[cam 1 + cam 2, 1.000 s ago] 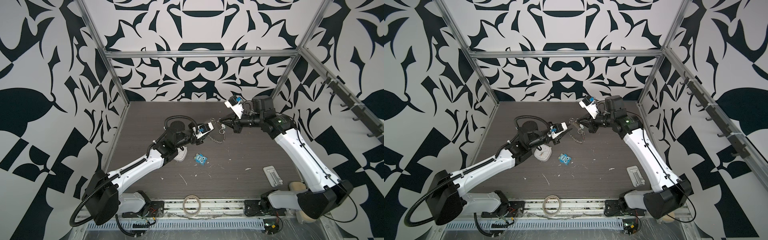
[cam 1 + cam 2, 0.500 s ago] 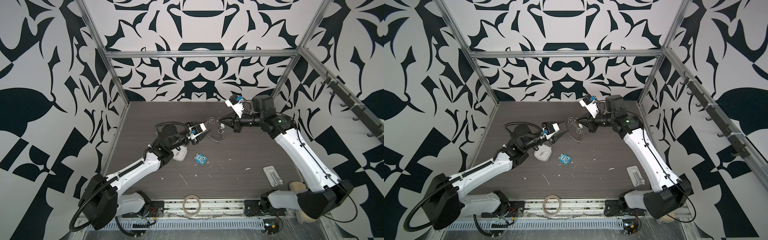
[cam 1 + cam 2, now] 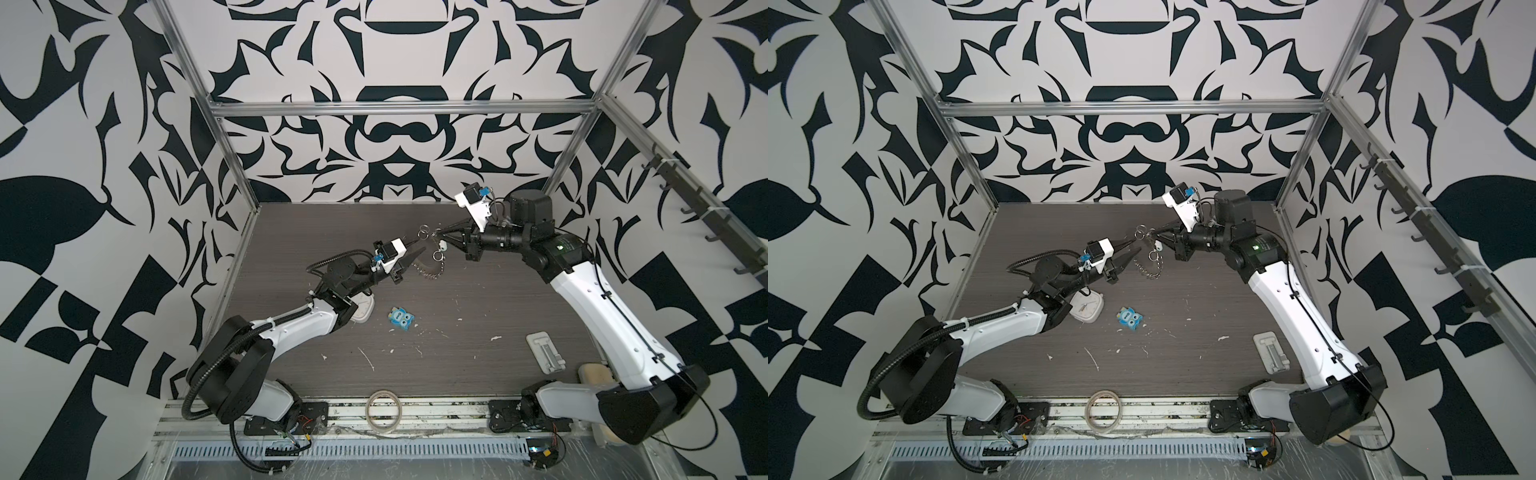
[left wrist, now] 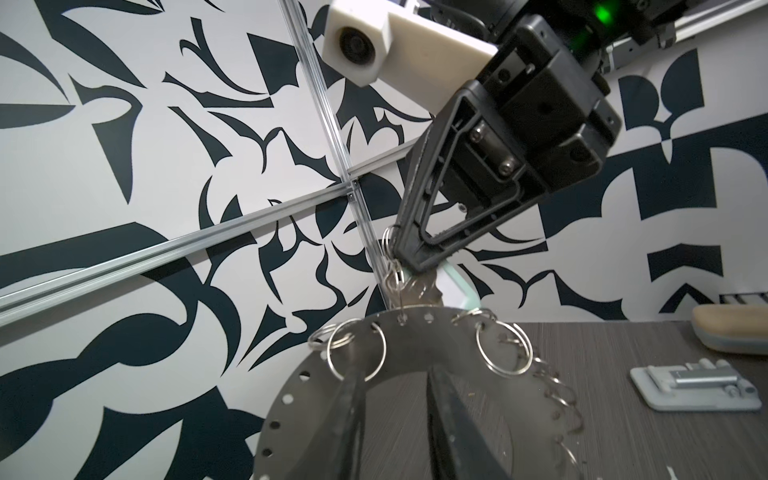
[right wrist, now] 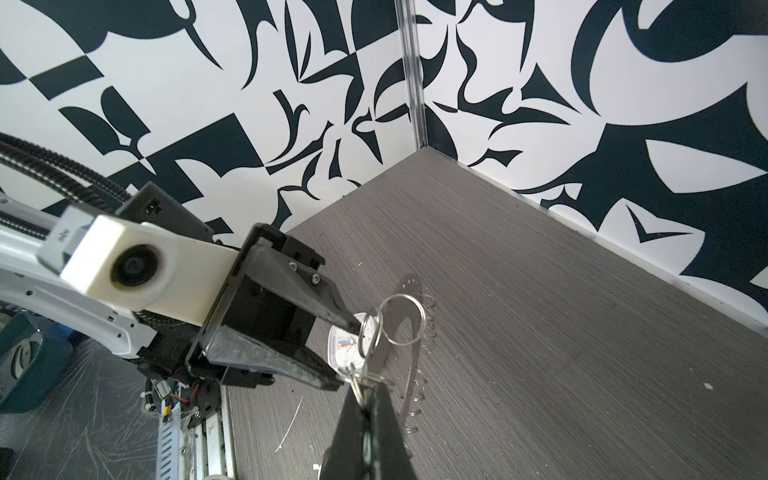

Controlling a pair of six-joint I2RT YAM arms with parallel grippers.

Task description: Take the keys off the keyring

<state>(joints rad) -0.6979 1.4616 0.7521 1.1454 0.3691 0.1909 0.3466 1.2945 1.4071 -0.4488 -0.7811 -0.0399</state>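
While my right claw is pressed together on the small split ring at the top of the keyring, the keys hang just under its tips. The silver key and its pale tag point down toward the disc's rim. The keyring dangles on edge below that pinch, over the worktop; I cannot tell whether its lower rim touches down.

My left claw faces the right one almost tip to tip. Its jaws are spread with nothing pinched between them, and one fingertip sits at a larger ring on the rim. From the left claw the keys lie straight ahead, beyond the disc's top edge, so the right arm is the nearer one.

I judge that the coming move turns on this: the left claw must hold the disc or its ring steady while the right draws the keys along their own length, away from the rim. I see no container to receive them.
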